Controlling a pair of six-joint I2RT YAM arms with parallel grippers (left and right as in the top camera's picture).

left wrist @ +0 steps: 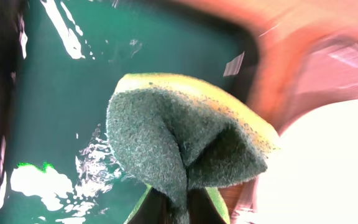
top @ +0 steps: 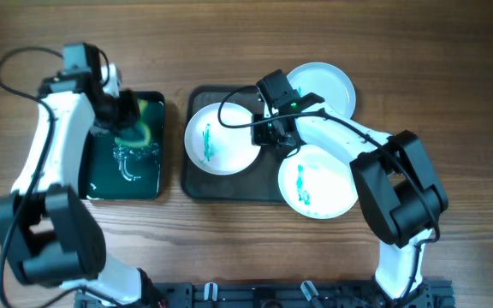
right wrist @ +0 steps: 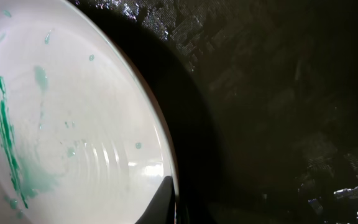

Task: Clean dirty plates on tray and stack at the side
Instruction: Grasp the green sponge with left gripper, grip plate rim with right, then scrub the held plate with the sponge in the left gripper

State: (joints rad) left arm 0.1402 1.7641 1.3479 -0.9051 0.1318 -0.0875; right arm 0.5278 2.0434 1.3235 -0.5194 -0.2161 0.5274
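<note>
The dark grey tray (top: 197, 183) holds a white plate (top: 215, 142) with a teal smear on its left part. A second smeared white plate (top: 317, 181) overhangs the tray's front right. A white plate (top: 325, 85) lies at its back right corner. My right gripper (top: 270, 130) is shut on the right rim of the left white plate. The right wrist view shows a finger (right wrist: 174, 190) over that plate's (right wrist: 73, 118) rim, with the tray (right wrist: 278, 124) beside it. My left gripper (top: 129, 118) is shut on the yellow-green sponge (left wrist: 179, 140), folded, over the small tray.
A smaller black tray with a wet green inside (top: 127, 167) stands left of the grey tray; it also fills the left wrist view (left wrist: 61, 93). Bare wooden table (top: 452, 103) lies to the right and behind. A black rail (top: 298, 295) runs along the front edge.
</note>
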